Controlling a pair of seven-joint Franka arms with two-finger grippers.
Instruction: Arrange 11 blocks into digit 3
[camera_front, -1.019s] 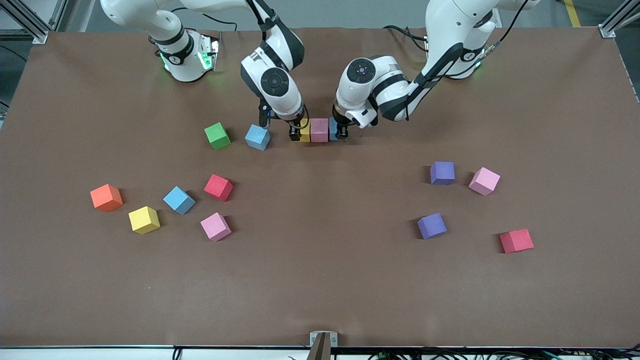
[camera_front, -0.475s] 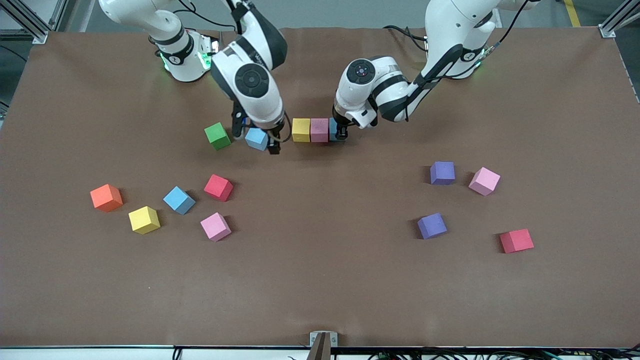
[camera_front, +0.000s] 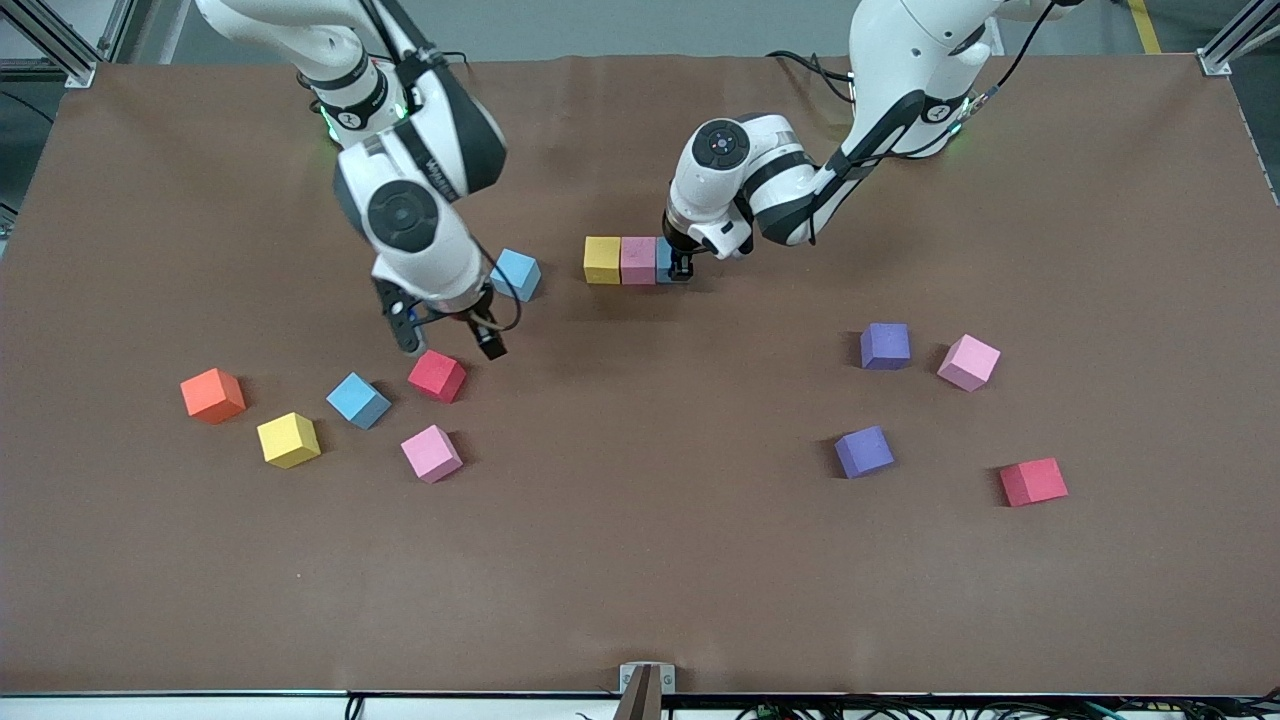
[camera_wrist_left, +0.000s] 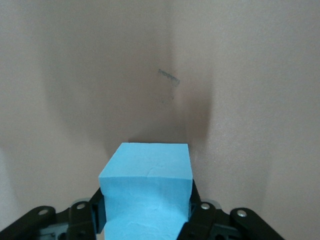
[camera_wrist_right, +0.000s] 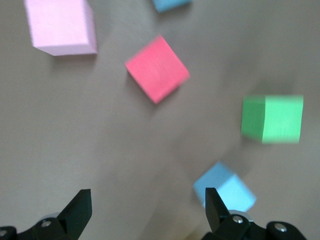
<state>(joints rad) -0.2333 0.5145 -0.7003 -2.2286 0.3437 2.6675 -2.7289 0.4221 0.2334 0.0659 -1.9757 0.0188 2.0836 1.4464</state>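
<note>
Your front view looks down from high across the table (camera_front: 640, 560) toward both arm bases and takes in the whole top. Your left wrist view looks steeply down, very close, at a light blue cube (camera_wrist_left: 147, 190) between its own fingers (camera_wrist_left: 202, 212) and the bare table. Your right wrist view is higher, also facing down; it shares with the front view the red cube (camera_wrist_right: 157, 68) (camera_front: 437, 376), a pink cube (camera_wrist_right: 61, 25) (camera_front: 432, 453) and another light blue cube (camera_wrist_right: 225, 189) (camera_front: 516, 274).
</note>
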